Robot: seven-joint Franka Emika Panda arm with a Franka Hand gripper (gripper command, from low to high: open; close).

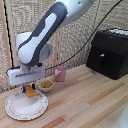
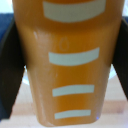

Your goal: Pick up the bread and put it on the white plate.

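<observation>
My gripper hangs under its white block over the far part of the large white plate at the exterior view's left. Its blue-tipped fingers are shut on the bread, a small golden-orange slab held well above the plate's surface. In the wrist view the bread fills the picture, orange with pale stripes, with a dark finger on each side.
A small white bowl with yellow-orange food stands just beyond the plate. A pink cup is behind it. A black appliance sits at the back on the exterior view's right, with a cable. The wooden table spreads to the right.
</observation>
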